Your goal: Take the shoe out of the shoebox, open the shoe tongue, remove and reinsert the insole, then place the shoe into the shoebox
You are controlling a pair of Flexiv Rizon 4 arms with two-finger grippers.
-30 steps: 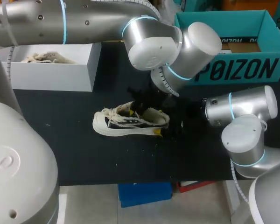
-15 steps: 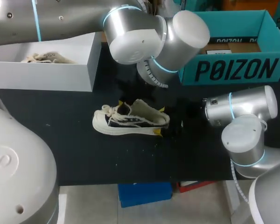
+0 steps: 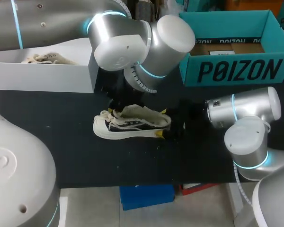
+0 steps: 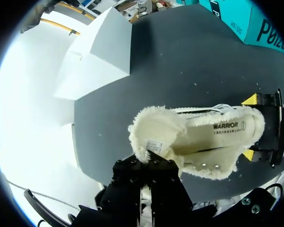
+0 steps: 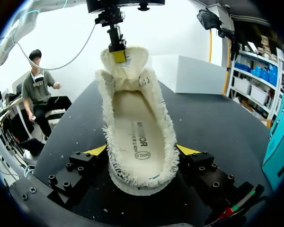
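A cream fleece-lined shoe lies on its sole on the black table, toe to the left. My left gripper hangs over the toe end, shut on the fluffy tongue and holding it up and back; the right wrist view shows the left gripper pinching the tongue's top. The shoe mouth gapes and the printed insole lies flat inside. My right gripper straddles the heel, its yellow tips pressed to both sides. The white shoebox stands at the back left.
Another cream shoe lies inside the white shoebox. A teal box stands at the back right, just behind my right arm. Bare black table lies in front of the shoe.
My left arm has swung left, drawing the tongue from over the shoe mouth back toward the toe. The shoe and the right arm have stayed put.
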